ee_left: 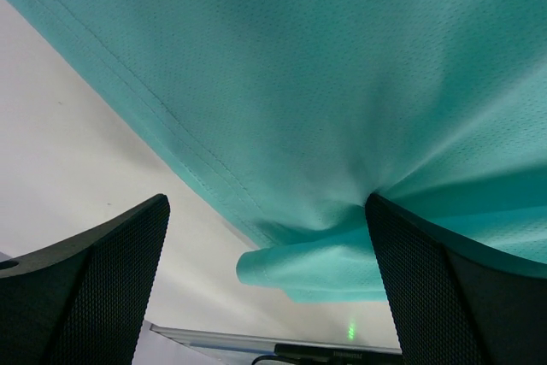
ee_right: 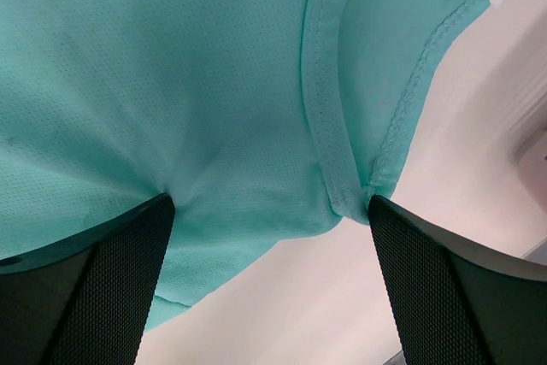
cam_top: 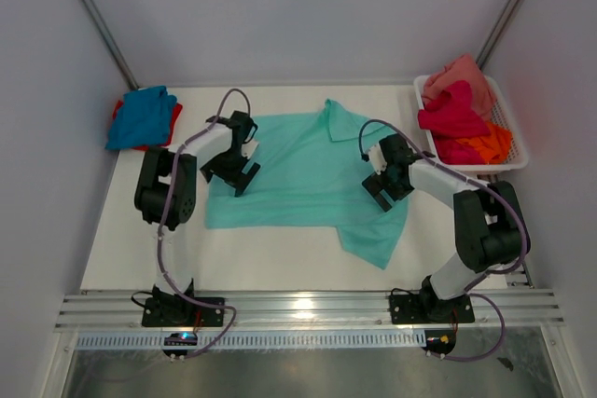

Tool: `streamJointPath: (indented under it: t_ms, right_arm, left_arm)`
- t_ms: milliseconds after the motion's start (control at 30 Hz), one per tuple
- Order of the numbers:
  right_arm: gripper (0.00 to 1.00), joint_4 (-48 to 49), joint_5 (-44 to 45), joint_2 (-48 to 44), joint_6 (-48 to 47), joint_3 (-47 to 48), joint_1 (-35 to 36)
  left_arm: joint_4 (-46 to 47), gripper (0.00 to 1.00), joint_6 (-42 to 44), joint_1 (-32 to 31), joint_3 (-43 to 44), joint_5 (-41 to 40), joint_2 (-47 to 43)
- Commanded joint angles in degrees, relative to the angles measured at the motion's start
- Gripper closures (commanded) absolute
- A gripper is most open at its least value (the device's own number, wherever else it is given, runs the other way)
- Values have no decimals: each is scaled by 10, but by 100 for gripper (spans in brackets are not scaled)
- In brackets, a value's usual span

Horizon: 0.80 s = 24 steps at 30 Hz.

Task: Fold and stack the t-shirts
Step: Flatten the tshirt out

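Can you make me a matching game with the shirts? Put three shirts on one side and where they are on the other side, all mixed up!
Shirts:
1. teal t-shirt
2. blue t-shirt
3. magenta t-shirt

Places:
A. in the white basket, far right
B. spread out in the middle of the table
C. on top of a red t-shirt, far-left corner

Pairs: 1-B, 2-C, 3-A
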Motion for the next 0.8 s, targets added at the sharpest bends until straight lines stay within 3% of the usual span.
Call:
streamJointPath:
  t_ms: [0, 267, 400, 500, 767]
  right_arm:
    - [1, -37, 14, -51, 10, -32, -1]
    - [1, -58, 5, -120, 7, -97, -1]
    - [1, -44, -6, -115, 8, -68, -1]
    - [1, -38, -10, -86, -2, 1, -1]
    - [1, -26, -21, 48, -25, 249, -1]
  left_arm:
    - [4, 1, -9, 2, -39, 23, -48]
    - [4, 1, -9, 2, -78, 46, -97]
    - [7, 1, -7, 2, -55, 27, -84]
    - [6, 1, 4, 2, 8, 14, -65]
    - [-12, 1, 18, 3, 282, -29, 74]
